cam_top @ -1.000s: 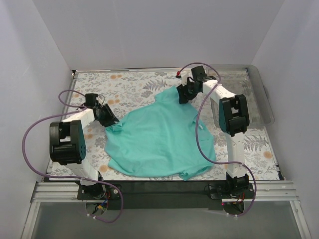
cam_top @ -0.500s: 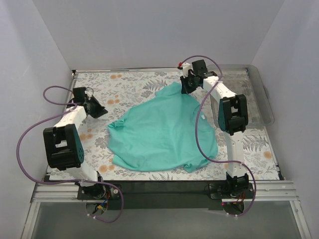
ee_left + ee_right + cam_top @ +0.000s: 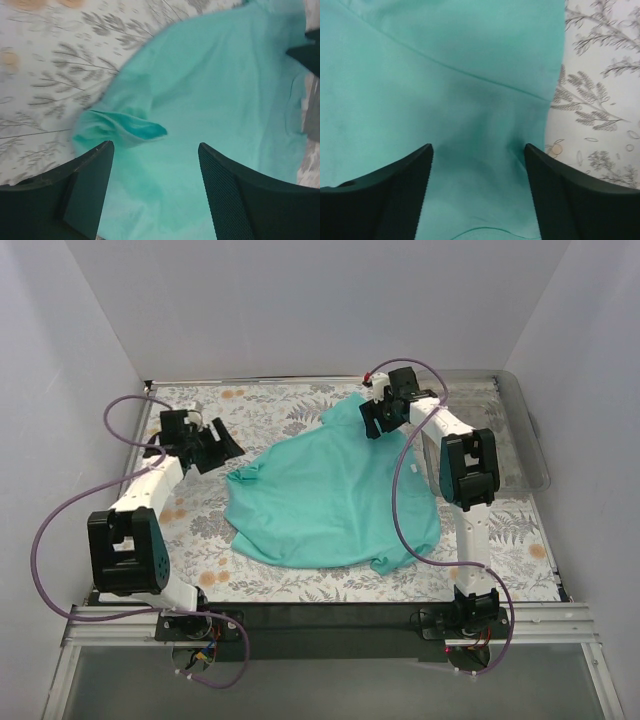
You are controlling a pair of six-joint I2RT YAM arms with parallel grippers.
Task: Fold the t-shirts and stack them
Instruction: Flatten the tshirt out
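Observation:
One teal-green t-shirt [image 3: 330,495] lies spread and rumpled on the floral tablecloth [image 3: 270,410], with a corner reaching to the far middle. My left gripper [image 3: 222,446] is open just beyond the shirt's left edge. In the left wrist view [image 3: 155,145] it hovers over the cloth [image 3: 225,90], near a folded-over sleeve [image 3: 125,128]. My right gripper [image 3: 371,426] is open over the shirt's far corner. In the right wrist view [image 3: 477,146] the cloth [image 3: 445,65] lies between the spread fingers [image 3: 395,180], held by neither.
A clear plastic bin [image 3: 515,430] stands at the right back of the table. White walls close in on the left, back and right. The shirt's right edge meets bare floral cloth [image 3: 600,95] in the right wrist view.
My left gripper left the shirt's left edge and rose. The shirt slid a little toward the far right. The right gripper stayed at the far corner.

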